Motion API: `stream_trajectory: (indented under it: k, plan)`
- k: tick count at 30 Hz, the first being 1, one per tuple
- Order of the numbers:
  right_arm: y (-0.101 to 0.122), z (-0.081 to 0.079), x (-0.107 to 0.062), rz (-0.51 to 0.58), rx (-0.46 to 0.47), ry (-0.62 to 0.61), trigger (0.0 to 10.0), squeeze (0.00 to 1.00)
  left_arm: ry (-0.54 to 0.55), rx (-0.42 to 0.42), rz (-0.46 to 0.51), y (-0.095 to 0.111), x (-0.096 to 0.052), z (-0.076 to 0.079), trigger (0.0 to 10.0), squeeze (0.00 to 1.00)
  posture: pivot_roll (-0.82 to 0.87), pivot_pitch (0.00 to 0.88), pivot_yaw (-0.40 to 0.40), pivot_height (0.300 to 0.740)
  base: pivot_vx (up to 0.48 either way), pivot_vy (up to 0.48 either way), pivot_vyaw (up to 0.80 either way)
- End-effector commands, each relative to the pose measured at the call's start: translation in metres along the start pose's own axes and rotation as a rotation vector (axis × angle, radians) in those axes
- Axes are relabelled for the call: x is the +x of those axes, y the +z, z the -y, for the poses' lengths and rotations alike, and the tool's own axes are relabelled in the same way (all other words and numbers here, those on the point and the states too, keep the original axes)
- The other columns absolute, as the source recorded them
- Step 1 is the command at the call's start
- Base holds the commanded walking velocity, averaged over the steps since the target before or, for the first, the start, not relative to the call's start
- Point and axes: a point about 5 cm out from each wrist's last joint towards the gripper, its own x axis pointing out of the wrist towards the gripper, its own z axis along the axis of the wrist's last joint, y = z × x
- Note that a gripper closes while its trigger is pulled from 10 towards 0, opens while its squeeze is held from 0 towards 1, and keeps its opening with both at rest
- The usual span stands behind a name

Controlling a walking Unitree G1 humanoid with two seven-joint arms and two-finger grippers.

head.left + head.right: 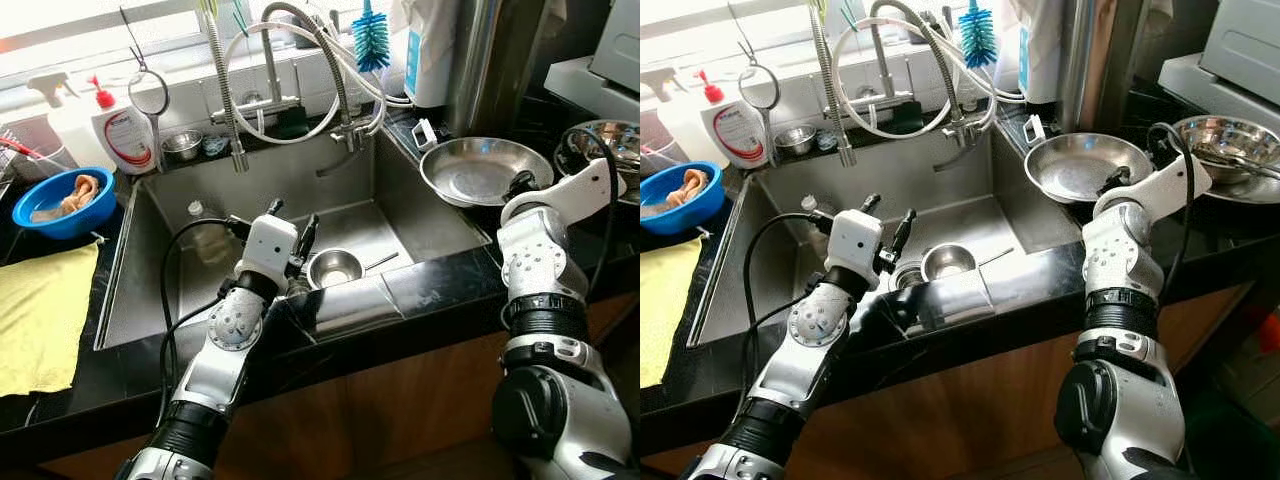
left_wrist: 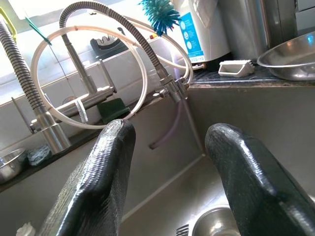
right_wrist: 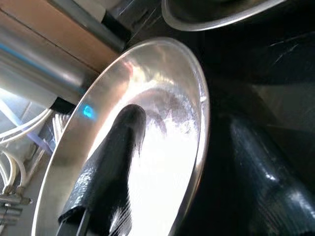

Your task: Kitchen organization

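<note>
My left gripper [image 1: 294, 215] is held open and level above the steel sink [image 1: 410, 215], its fingers [image 2: 98, 182] spread high above and to the left of a small steel bowl [image 1: 335, 267] near the drain. A fork's tines [image 2: 182, 229] show beside that bowl. On the black counter right of the sink sits a wide shallow steel pan [image 1: 480, 170]. My right gripper [image 1: 520, 183] is at the pan's near rim. Its jaws straddle the rim [image 3: 199, 123], one finger [image 3: 113, 167] inside the pan and the other outside and under it, with a wide gap between them.
A coiled faucet [image 1: 300, 40] and hoses arch over the sink's back. A clear bottle [image 1: 205, 235] stands in the sink at left. Left counter: blue bowl [image 1: 65, 200], yellow cloth [image 1: 40, 310], soap bottle [image 1: 125, 135]. Another steel bowl [image 1: 600, 140] sits far right.
</note>
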Motion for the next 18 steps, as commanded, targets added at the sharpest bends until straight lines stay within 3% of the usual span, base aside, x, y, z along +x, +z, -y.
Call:
stream_trajectory:
  k: [1,2,3,4,18]
  plan:
    - [-0.0055,-0.0055,0.0000,-0.031,-0.003,-0.003,10.0,0.00,0.007,0.017,0.005,0.0031,0.0003,-0.0037,10.0,0.00,-0.21,0.000,0.144,0.740,0.000,0.000,0.00]
    - [-0.0067,-0.0047,0.0004,-0.035,-0.006,-0.011,9.1,0.00,0.008,0.017,0.005,0.0030,0.0000,-0.0039,10.0,0.00,-0.21,0.000,0.144,0.740,0.000,0.000,0.00]
    - [-0.0067,-0.0047,0.0004,-0.035,-0.006,-0.011,9.1,0.00,0.008,0.017,0.005,0.0030,0.0000,-0.0039,10.0,0.00,-0.21,0.000,0.144,0.740,0.000,0.000,0.00]
    - [-0.0086,-0.0049,0.0009,-0.041,0.000,-0.013,0.0,0.00,0.011,0.018,0.004,0.0027,-0.0006,-0.0044,10.0,0.00,-0.21,0.000,0.143,0.740,0.000,0.000,0.00]
    - [-0.0100,-0.0080,0.0004,-0.036,0.022,-0.017,0.0,0.00,0.013,0.022,0.002,0.0024,-0.0007,-0.0046,10.0,0.00,-0.21,0.000,0.145,0.740,0.000,0.000,0.00]
